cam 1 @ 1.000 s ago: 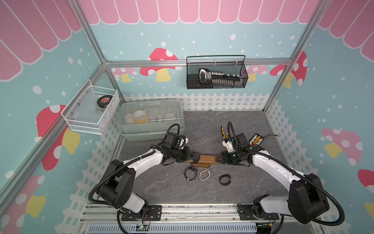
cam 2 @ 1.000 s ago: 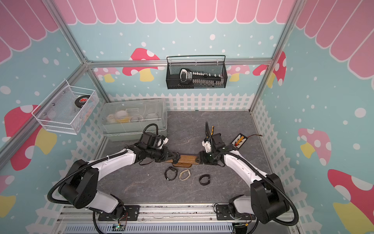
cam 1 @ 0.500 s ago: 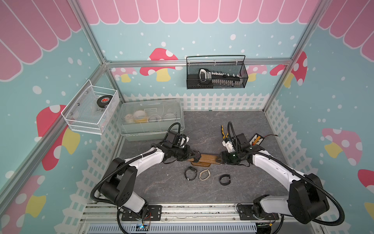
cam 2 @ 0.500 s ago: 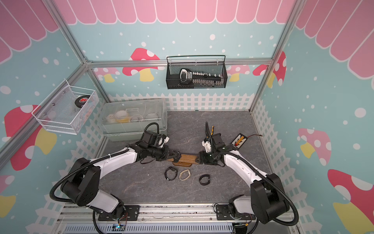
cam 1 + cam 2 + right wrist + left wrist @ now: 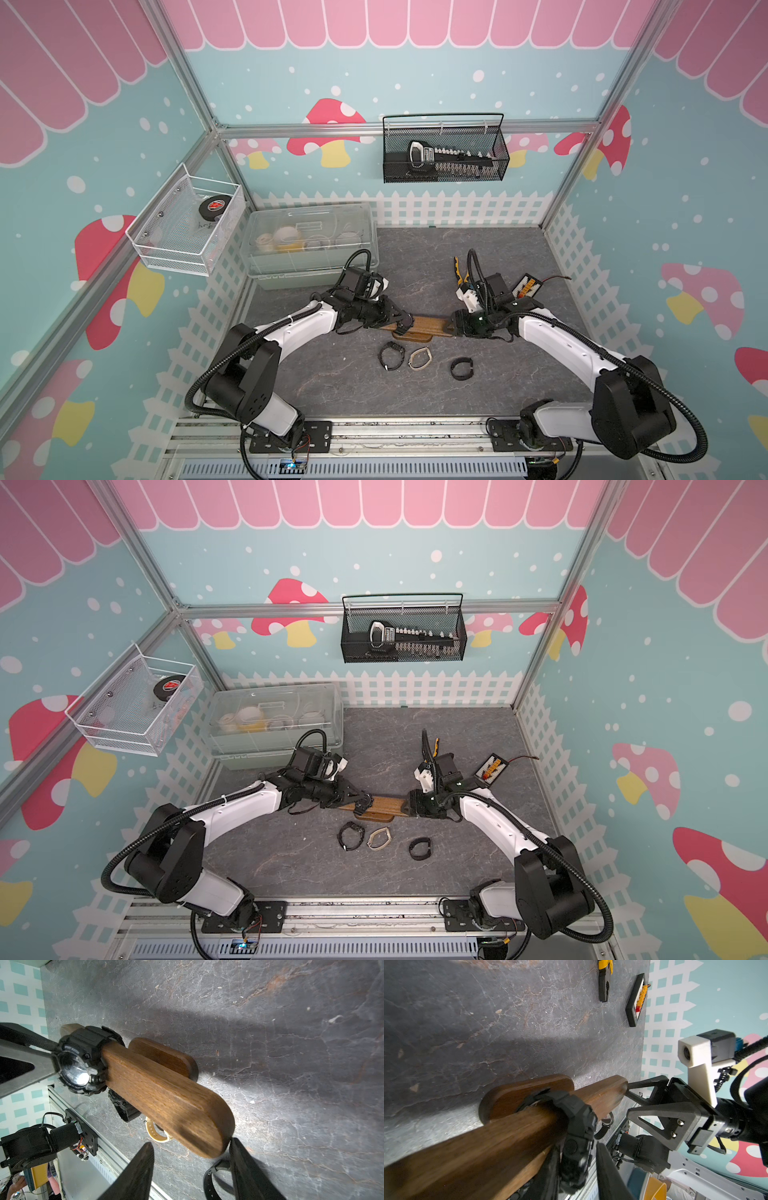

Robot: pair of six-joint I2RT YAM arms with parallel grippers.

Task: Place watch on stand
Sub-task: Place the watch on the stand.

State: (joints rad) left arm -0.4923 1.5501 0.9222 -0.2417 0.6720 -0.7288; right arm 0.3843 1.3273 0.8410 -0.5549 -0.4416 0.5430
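To the left, the left gripper (image 5: 395,321) sits right at the black watch (image 5: 76,1064). Its jaws are slightly parted, one finger just clear of the case; whether it has any hold I cannot tell. The watch is looped round the stand's bar just left of the middle, so I'd say only letting go and backing off remain. At the right end, the right gripper (image 5: 452,328) straddles the bar half open, one finger touching wood, clamping nothing. Three other watches (image 5: 420,358) lie on the table (image 5: 332,386) just in front.

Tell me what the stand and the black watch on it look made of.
The stand: wood, brown with visible grain, smooth low-sheen finish. The black watch: case and strap look like matte resin or rubber; the face glares, so glass or clear plastic.
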